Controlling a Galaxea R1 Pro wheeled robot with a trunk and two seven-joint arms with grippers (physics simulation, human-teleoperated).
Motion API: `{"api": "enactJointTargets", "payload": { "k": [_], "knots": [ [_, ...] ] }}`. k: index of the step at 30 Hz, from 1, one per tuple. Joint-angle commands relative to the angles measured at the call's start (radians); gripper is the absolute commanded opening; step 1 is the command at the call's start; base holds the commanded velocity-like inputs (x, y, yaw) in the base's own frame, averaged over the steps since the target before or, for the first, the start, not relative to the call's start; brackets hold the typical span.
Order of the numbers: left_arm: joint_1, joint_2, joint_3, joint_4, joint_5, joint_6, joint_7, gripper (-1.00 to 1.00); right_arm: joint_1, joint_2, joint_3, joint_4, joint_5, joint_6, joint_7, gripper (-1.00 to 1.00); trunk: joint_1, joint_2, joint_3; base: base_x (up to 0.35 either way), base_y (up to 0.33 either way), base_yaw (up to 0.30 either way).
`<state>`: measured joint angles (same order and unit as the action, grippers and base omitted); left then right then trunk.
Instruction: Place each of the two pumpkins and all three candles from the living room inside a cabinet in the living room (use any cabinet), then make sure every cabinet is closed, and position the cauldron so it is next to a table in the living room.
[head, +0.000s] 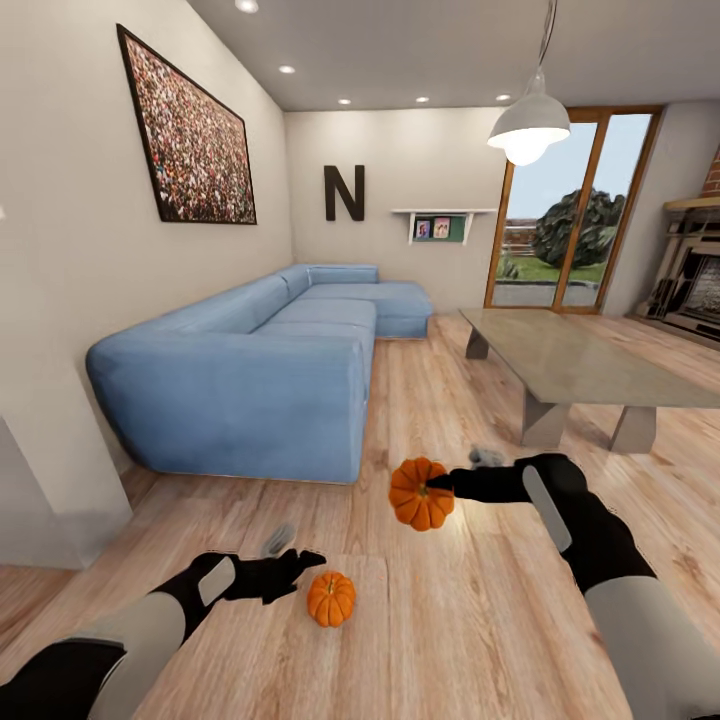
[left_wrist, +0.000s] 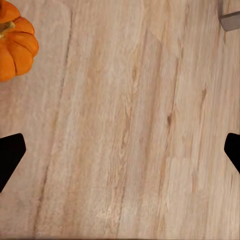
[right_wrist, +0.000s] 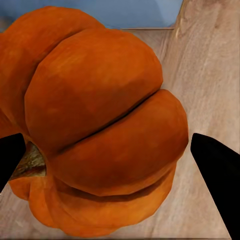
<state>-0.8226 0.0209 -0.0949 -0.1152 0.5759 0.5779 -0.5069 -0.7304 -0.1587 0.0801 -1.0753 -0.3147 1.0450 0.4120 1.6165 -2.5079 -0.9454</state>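
Two bright orange ribbed pumpkins, one (head: 421, 493) and another (head: 331, 598), show against the pale streaky wood-grain floor (head: 450, 620). Beside the light blue sofa (head: 270, 370) stands a grey stone-look table (head: 575, 365).

pumpkins: 2, one held aloft (head: 420, 493), one on the floor (head: 331, 598) | table (head: 590, 365): 1 | sofa (head: 260, 365): 1 | wall picture (head: 190, 135): 1 | pendant lamp (head: 528, 128): 1
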Motion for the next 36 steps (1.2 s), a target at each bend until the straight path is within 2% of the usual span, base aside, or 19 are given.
{"api": "enactJointTargets", "payload": {
  "k": [1,4,10,23,25,31,36],
  "knots": [
    [0.002,0.001,-0.008,0.007,0.005,-0.003,-0.001,1.0,0.019,-0.001,0.002,-0.011,0.009,0.002,0.008,-1.0,0.0,0.0,-0.001,0.0,0.0,0.0],
    [0.006,0.001,-0.008,0.02,-0.02,-0.038,-0.002,1.0,0.049,-0.001,0.0,-0.025,0.009,0.002,0.009,-1.0,0.0,0.0,-0.001,0.105,0.012,0.0],
    [0.006,0.002,-0.008,0.024,-0.054,-0.052,-0.002,1.0,0.056,-0.001,0.001,-0.029,0.009,0.002,0.01,-1.0,0.0,0.0,-0.001,0.282,0.068,0.0],
    [0.007,0.003,-0.008,0.025,-0.07,-0.055,0.001,1.0,0.058,0.003,0.008,-0.029,0.011,0.002,0.008,-1.0,0.0,0.0,-0.001,0.31,0.079,0.0],
    [0.007,0.003,-0.008,0.025,-0.078,-0.055,0.001,1.0,0.058,0.003,0.008,-0.029,0.011,0.002,0.008,-1.0,0.0,0.0,-0.001,0.136,0.031,0.0],
    [0.007,0.004,-0.008,0.023,-0.138,-0.055,-0.003,1.0,0.059,0.005,0.008,-0.029,0.012,0.002,0.007,-1.0,0.0,0.0,-0.001,0.039,0.009,0.0],
    [0.007,0.001,-0.007,0.024,-0.152,-0.051,-0.004,1.0,0.059,0.004,0.006,-0.03,0.012,0.002,0.007,-1.0,0.002,-0.001,-0.016,0.004,0.001,0.0]
  ]
}}
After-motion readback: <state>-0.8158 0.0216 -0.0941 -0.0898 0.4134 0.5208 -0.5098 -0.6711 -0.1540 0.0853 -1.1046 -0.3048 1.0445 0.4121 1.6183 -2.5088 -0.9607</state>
